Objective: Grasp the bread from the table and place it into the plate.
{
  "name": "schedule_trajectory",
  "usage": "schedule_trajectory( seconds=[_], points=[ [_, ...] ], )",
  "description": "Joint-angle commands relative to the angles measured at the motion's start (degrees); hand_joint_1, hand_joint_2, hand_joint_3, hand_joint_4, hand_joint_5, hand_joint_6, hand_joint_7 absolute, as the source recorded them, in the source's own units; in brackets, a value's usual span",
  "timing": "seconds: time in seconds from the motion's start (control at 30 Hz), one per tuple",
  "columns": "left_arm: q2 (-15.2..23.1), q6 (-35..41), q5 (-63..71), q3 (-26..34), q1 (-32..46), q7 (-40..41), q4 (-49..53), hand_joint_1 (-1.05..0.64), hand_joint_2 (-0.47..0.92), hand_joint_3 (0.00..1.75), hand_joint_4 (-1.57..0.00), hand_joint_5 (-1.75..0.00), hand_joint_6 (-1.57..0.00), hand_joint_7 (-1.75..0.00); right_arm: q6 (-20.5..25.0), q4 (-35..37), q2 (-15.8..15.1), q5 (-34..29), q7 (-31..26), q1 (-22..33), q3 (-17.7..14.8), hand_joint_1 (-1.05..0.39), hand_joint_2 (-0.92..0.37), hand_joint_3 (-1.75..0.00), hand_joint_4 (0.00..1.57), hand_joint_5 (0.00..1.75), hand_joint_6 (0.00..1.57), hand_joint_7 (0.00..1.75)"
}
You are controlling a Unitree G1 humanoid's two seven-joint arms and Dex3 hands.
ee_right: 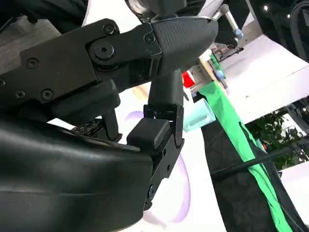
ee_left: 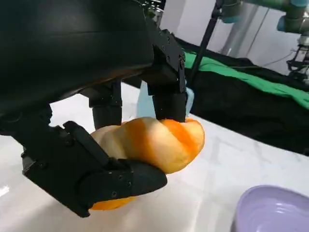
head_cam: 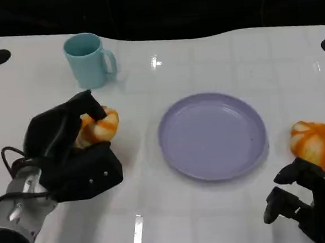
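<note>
The white counter (head_cam: 215, 218) carries everything, and the lavender plate (head_cam: 211, 135) lies flat near its middle, bare and within reach of either arm, which suits it as the drop spot. To its left the left hand (head_cam: 69, 154) wraps the bread (head_cam: 98, 126), an orange-streaked twisted roll; the left wrist view shows fingers (ee_left: 169, 94) pressing down on its top while the thumb (ee_left: 116, 181) cups it from below, so this reads as a firm clasp meant for carrying it across to the plate. The bread is already lifted clear of the counter, though the hand hides its underside in the head view. A second bread (head_cam: 317, 143) of the same kind sits at the right, just past the plate's rim and well apart from the first, partly cut off by the picture's edge. The right hand (head_cam: 309, 203) lies near it at the lower right, touching nothing; its fingers look curled in, but the close, dark wrist view makes it unclear whether it is truly clenched. The light blue mug (head_cam: 89, 59) stands upright far left, beyond the held bread, clear of the path.
</note>
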Motion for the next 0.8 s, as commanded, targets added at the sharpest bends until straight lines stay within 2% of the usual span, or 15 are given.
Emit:
schedule_trajectory(
  seconds=[0.03,0.33,0.47,0.63,0.8],
  points=[
    [-0.15,-0.61,0.53,-0.83,-2.97,-1.89,-1.59,-0.23,0.51,1.14,-0.84,-1.75,-0.62,-1.75,-0.36,0.38,-0.59,-0.08,-0.07,-0.25,-0.67,-0.52,-0.92,-0.19,0.73,1.54,0.8,1.06],
    [-3.9,-3.26,3.6,-3.63,-8.83,0.52,0.58,-0.18,0.49,1.17,-0.87,-1.75,-0.65,-1.75,-0.6,0.77,-0.45,0.02,0.08,-0.44,-0.64,-0.52,-0.92,-0.18,0.73,1.55,0.8,1.07],
    [-6.26,-2.74,5.39,-5.54,-12.0,0.71,1.95,-0.16,0.5,1.12,-0.87,-1.75,-0.64,-1.75,-0.31,0.73,-0.41,0.46,0.2,-0.42,-0.69,-0.52,-0.92,-0.17,0.72,1.55,0.79,1.06],
    [-9.36,-3.19,6.68,-7.52,-15.03,1.23,4.43,-0.14,0.47,1.19,-0.9,-1.75,-0.67,-1.75,-0.85,0.76,-0.36,0.08,0.25,-0.27,-0.49,-0.52,-0.92,-0.19,0.71,1.55,0.79,1.06],
    [-11.97,-3.7,6.49,-8.89,-17.68,-0.19,7.14,-0.19,0.53,1.2,-0.93,-1.75,-0.7,-1.75,-1.23,0.54,-0.23,0.01,0.27,-0.02,-0.29,-0.52,-0.92,-0.2,0.72,1.55,0.78,1.07]
  ],
)
